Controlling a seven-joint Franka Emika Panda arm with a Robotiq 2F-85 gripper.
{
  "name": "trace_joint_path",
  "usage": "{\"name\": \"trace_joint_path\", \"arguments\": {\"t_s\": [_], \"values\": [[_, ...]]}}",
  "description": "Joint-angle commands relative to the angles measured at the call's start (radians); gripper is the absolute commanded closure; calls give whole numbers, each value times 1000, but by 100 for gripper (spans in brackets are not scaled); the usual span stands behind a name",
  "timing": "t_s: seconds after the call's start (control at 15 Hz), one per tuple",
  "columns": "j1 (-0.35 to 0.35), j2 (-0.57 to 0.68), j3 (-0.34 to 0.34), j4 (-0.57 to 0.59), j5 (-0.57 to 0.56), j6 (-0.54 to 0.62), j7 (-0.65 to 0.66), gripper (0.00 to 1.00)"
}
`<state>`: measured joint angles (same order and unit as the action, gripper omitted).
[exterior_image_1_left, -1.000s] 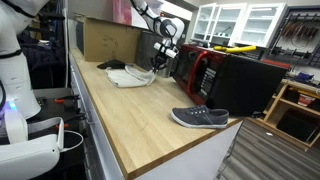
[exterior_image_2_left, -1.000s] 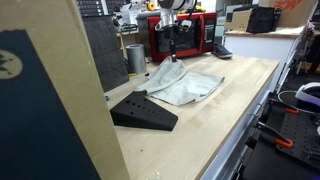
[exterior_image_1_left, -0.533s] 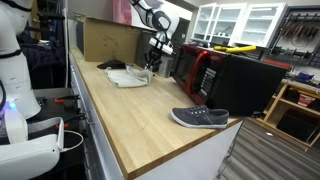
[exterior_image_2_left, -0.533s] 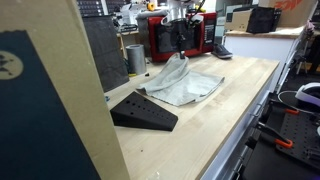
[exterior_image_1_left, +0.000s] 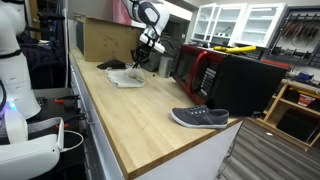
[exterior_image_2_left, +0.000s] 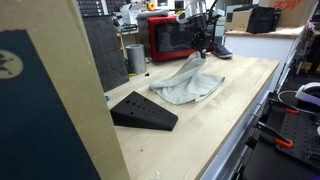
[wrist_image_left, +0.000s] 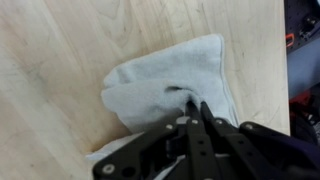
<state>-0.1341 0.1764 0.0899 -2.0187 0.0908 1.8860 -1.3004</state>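
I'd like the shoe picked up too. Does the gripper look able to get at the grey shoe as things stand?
Probably not yet: the gripper is shut on the cloth, so its jaws are taken. Otherwise the bench between it and the grey shoe looks bare.

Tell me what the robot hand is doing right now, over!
Gripper shut, pinching the towel. One edge raised, rest lying on the table. Shoe and black wedge well clear.

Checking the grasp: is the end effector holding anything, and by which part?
The end effector pinches the pale grey cloth towel by a raised fold of fabric.
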Motion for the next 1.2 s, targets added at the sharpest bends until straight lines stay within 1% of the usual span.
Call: {"name": "trace_joint_path", "arguments": {"t_s": [0.0,0.13,0.4,0.47,0.53,0.6,0.67,0.73,0.93,1.13], "values": [[21,-123,-36,-167,-35,47,-118,99],[33,-166,-45,-240,-64,64,-139,99],[73,-249,-46,-408,-121,145,-112,99],[85,-266,-45,-444,-130,169,-108,70],[82,-282,-60,-469,-142,182,-126,68],[86,-295,-66,-487,-149,191,-128,62],[90,-304,-71,-499,-146,196,-125,56],[95,-309,-76,-494,-131,187,-117,47],[105,-307,-97,-445,-75,149,-90,25],[125,-263,-94,-368,18,132,3,3]]}}
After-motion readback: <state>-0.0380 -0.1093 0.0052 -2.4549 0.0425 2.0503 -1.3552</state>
